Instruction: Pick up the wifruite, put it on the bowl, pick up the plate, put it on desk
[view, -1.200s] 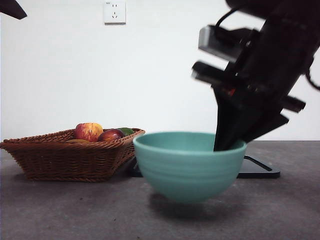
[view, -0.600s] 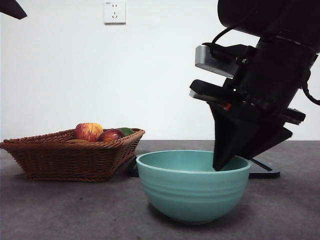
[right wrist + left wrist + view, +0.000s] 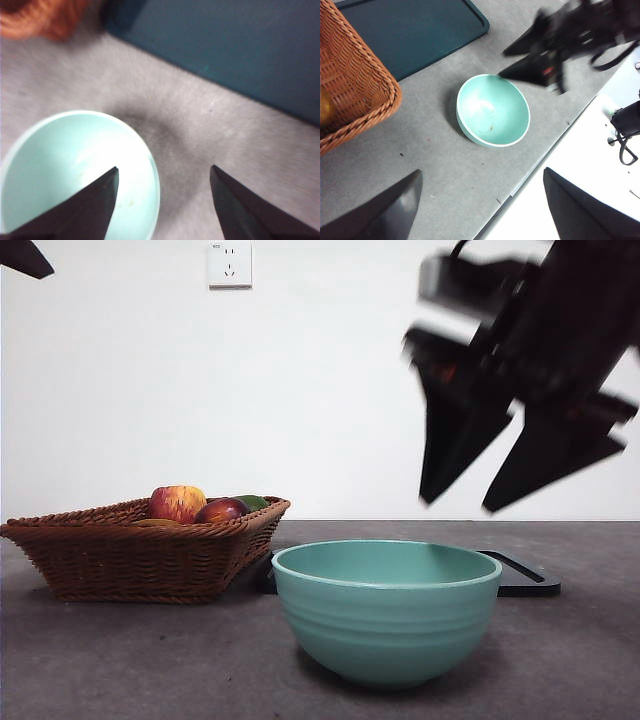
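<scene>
Now the right gripper [image 3: 455,505], jaws apart and empty, hangs upper right above the teal bowl [image 3: 386,625]; a sideways swing could clip its rim.

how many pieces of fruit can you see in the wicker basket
4 show in the brown woven wicker basket: a red-yellow apple, a dark red fruit beside it, a green fruit behind that, and a yellow-brown fruit low in front of the apple. More may lie hidden lower down.
</scene>
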{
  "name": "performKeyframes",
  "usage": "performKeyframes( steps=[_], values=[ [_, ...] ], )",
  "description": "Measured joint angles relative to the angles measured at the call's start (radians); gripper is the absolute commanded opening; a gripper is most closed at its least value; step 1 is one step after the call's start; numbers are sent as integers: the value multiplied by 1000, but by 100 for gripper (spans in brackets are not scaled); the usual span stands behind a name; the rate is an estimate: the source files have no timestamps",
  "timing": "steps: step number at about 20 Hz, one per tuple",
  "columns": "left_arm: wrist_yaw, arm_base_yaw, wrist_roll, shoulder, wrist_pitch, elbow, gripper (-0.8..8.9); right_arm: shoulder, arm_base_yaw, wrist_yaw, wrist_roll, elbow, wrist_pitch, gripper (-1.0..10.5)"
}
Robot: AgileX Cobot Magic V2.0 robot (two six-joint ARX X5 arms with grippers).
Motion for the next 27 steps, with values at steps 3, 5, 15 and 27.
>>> performKeyframes(
  steps=[3,5,15,27],
  values=[
    [0,0,0,0,0,0,375,-131,0,2,0,4,-87,293],
    [0,0,0,0,1,0,374,-218,0,1,0,4,-145,293],
    [0,0,0,0,1,0,375,-511,0,-217,-8,5,-328,293],
    [0,0,0,0,0,0,108,-517,0,-291,-8,5,-328,51]
  ],
)
